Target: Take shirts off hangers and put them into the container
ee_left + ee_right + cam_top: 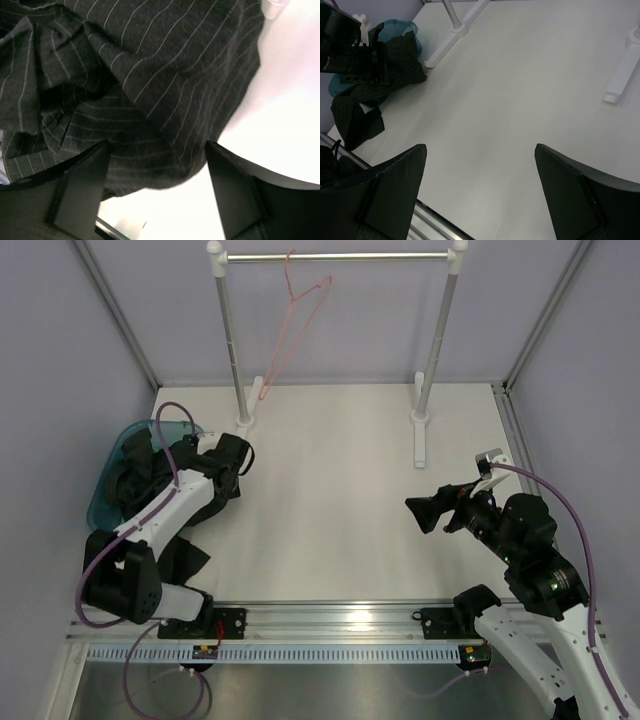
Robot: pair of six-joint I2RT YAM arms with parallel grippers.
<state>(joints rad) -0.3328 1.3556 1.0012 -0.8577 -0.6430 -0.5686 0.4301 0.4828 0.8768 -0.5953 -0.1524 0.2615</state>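
L fingers (80, 195) astride shirt (150, 100) edge

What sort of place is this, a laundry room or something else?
Probably a robot test booth, not a home: left arm and right arm bolted to a metal strip at a white table, blank panels around, and a small clothes rail with one pink hanger.

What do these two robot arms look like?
The left arm and right arm are white shells with chunky black joints, each trailing a purple cable. The left tool and right tool are black, with two broad wedge fingers.
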